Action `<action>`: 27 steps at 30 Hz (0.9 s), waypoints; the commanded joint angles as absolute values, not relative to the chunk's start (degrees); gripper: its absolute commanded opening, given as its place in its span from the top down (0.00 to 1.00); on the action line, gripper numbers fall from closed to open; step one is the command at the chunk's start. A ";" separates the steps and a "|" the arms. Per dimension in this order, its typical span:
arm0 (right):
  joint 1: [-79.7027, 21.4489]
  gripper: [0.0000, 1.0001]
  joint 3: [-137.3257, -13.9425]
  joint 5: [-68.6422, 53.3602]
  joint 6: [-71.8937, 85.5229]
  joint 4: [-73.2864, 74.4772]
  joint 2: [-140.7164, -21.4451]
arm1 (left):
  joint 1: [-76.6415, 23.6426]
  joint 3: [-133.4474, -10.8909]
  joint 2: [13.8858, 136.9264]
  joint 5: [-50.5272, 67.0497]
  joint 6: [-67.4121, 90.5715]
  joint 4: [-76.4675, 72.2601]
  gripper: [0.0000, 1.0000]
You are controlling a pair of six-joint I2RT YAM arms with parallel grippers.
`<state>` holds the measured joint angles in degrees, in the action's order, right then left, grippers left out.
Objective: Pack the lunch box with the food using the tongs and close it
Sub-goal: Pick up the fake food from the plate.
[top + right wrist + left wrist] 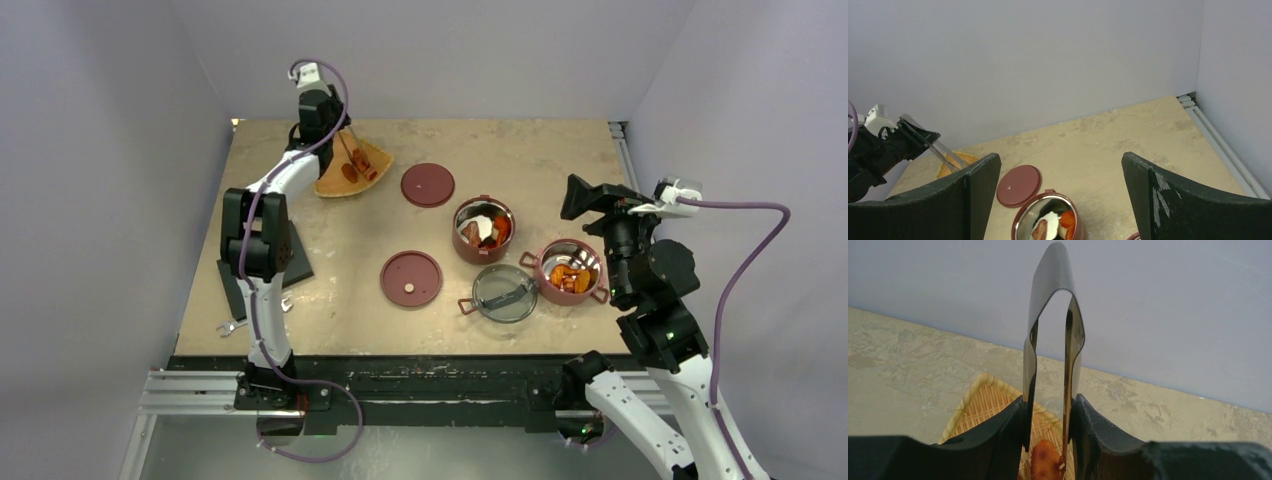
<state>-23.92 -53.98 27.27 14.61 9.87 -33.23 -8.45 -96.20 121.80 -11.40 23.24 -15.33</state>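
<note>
The left gripper (pixel 1048 412) is partly closed on the tongs (pixel 1053 315), its two black fingers (pixel 1003 440) pressing the thin metal arms from either side, with the looped joint of the tongs standing up above the fingers in the wrist view. Below them the tong arms slant down over the orange fan-shaped tray (pixel 375 160), which sits near the far-left corner of the table (pixel 330 290), just short of the far edge. An orange-brown food piece (pixel 1045 462) lies on the tray between the tong arms; whether the tips pinch it cannot be told. The right gripper (pixel 1060 159) hangs above the right edge of the table with its jaws spread wide and nothing between them. Just below and in front of it is one bowl (pixel 484 229) holding red, brown and white food, and a second bowl (pixel 571 271) with orange pieces sits near the right edge. The clear lid (pixel 504 293) rests just beside both, toward the near edge. One disc lid (pixel 428 185) lies near the tray and a second disc lid (pixel 411 278) near the table's middle. Bare tabletop runs along the far edge to the far-right corner. A wrench (pixel 235 322) lies at the near-left corner.
</note>
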 commanded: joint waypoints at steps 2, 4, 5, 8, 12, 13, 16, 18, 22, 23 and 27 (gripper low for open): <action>-23.69 0.05 -54.05 26.46 15.64 9.55 -32.51 | -8.17 -96.08 123.20 -11.92 24.67 -18.02 0.65; -23.70 0.06 -54.05 26.35 15.80 9.47 -32.45 | -8.17 -95.85 123.43 -12.31 24.53 -18.03 0.65; -23.68 0.05 -54.05 26.32 15.82 9.47 -32.50 | -8.12 -95.69 123.54 -12.46 24.45 -18.02 0.64; -23.71 0.05 -54.03 26.24 15.91 9.45 -32.44 | -8.17 -95.52 123.98 -12.41 24.26 -18.04 0.64; -23.71 0.06 -54.05 26.17 15.91 9.42 -32.52 | -8.13 -94.88 123.79 -12.45 24.16 -18.75 0.67; -23.73 0.05 -54.07 26.18 15.86 9.44 -32.56 | -8.17 -94.40 123.30 -12.62 24.17 -19.35 0.70; -23.68 0.05 -54.14 26.11 15.91 9.42 -32.53 | -8.15 -93.17 121.30 -12.98 24.17 -20.63 0.73; -23.70 0.05 -54.21 26.10 15.91 9.43 -32.52 | -8.14 -91.94 119.71 -13.16 23.97 -21.73 0.75; -23.72 0.05 -54.23 25.94 16.00 9.33 -32.61 | -8.09 -89.77 116.18 -13.48 23.56 -23.79 0.79; -23.66 0.05 -54.21 25.84 16.00 9.27 -32.71 | -8.09 -89.34 115.41 -13.41 23.56 -24.12 0.80; -23.69 0.06 -54.23 25.59 16.08 9.08 -32.80 | -8.09 -86.58 111.52 -13.10 23.76 -25.75 0.83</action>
